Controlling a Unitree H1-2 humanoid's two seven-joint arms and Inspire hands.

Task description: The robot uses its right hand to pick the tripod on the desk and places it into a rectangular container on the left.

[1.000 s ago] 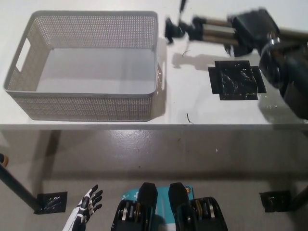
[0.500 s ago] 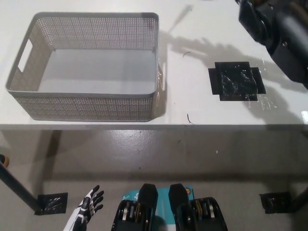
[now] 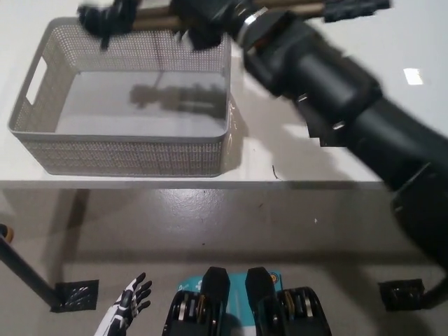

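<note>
The tripod is motion-blurred and cut off by the top edge, its middle hidden by the right hand. The black arm covers part of the desk. The left hand is small, its wrist cropped.

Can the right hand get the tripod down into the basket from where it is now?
Probably yes. The right hand holds the tripod above the basket's far rim, the open top below holds nothing, and the left hand hangs low beside the body, out of the way.
</note>
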